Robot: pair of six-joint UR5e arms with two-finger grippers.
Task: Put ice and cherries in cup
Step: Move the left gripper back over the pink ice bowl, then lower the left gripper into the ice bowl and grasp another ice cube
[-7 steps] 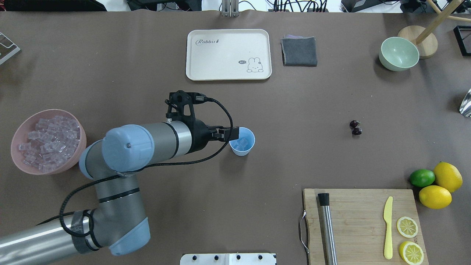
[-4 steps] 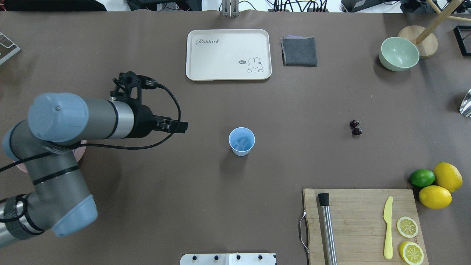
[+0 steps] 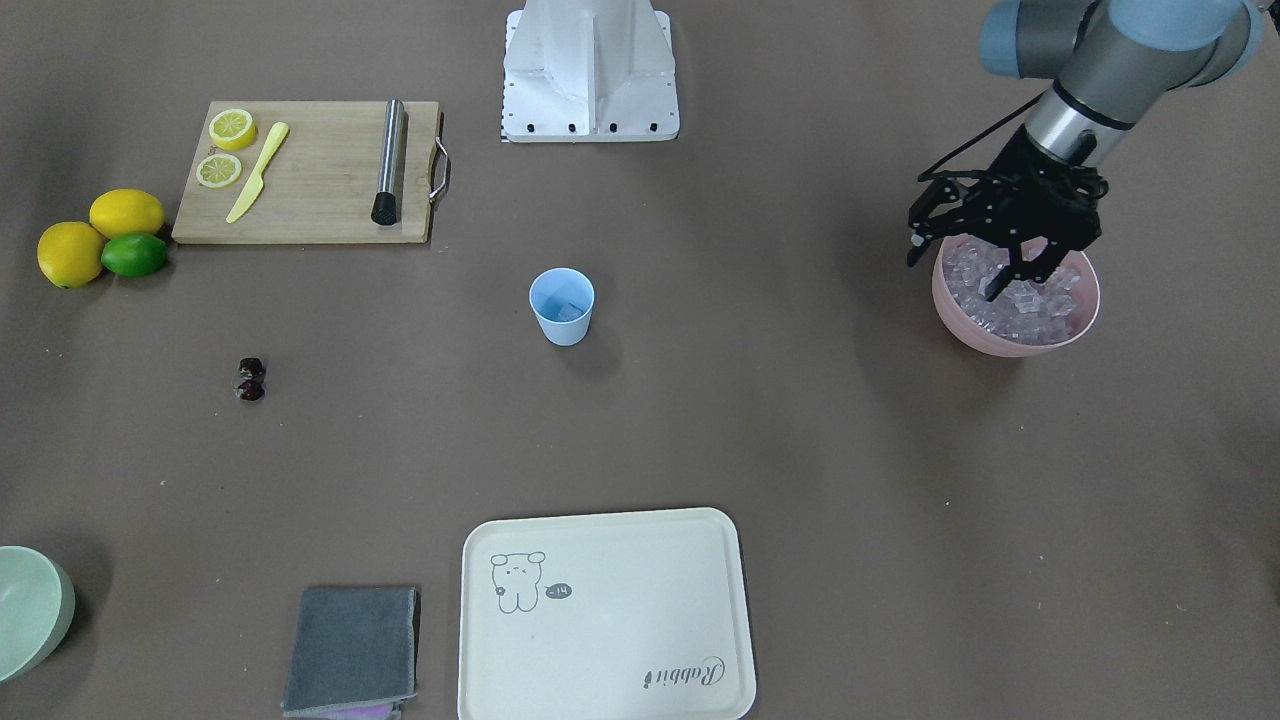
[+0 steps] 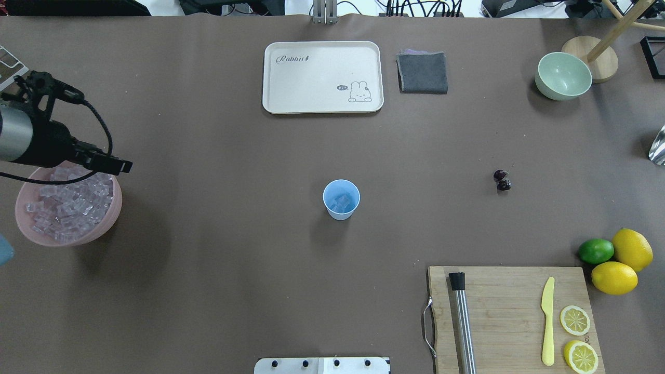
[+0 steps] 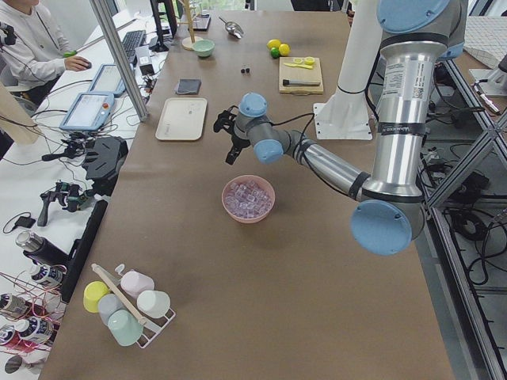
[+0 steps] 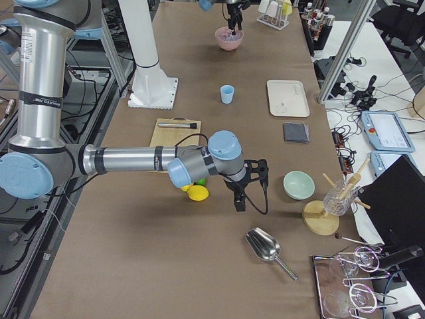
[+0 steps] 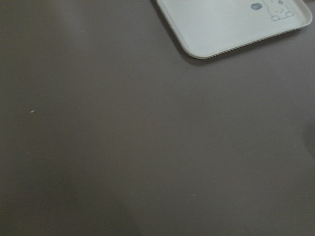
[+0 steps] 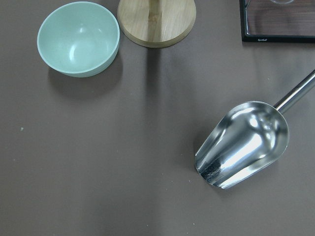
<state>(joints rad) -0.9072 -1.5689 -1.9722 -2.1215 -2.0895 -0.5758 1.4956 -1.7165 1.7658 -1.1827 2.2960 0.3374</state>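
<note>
The light blue cup (image 4: 341, 199) stands upright mid-table with ice cubes (image 4: 341, 202) inside; it also shows in the front view (image 3: 562, 305). More ice (image 4: 67, 205) fills a pink bowl (image 4: 111, 215) at the left. Two dark cherries (image 4: 502, 179) lie on the table right of the cup, apart from it. My left gripper (image 4: 122, 166) hovers over the bowl's far right rim; in the front view (image 3: 1020, 285) its fingers look spread and empty. My right gripper (image 6: 239, 199) shows clearly only in the right side view, near the lemons, and I cannot tell its state.
A cream tray (image 4: 322, 77), grey cloth (image 4: 422, 72) and pale green bowl (image 4: 563, 76) sit along the far side. A cutting board (image 4: 509, 317) with steel rod, yellow knife and lemon slices is front right, beside lemons and a lime (image 4: 596, 251). A metal scoop (image 8: 243, 145) lies far right.
My left arm has swung left from the cup to above the pink bowl of ice. The cup, its ice and the cherries have not moved.
</note>
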